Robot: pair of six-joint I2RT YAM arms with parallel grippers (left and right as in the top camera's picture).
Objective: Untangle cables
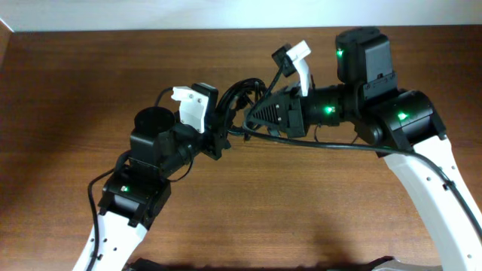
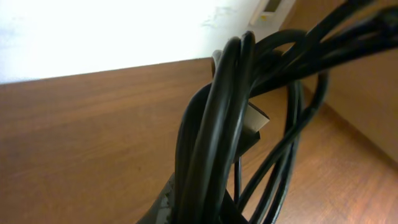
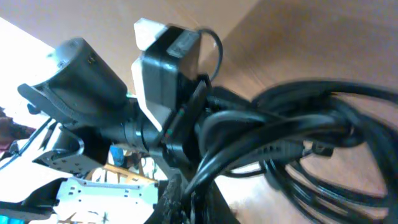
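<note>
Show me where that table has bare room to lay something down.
Bare brown wooden table lies left of the black-and-white left arm, and between both arms near the front edge. The middle is crowded: the left gripper and right gripper meet at the bunch of thin black cables.

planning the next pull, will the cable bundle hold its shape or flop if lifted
Likely floppy: the cables bend in loose loops. Probably light, since the cords are thin. They may snag rather than slide, as several strands cross closely.
</note>
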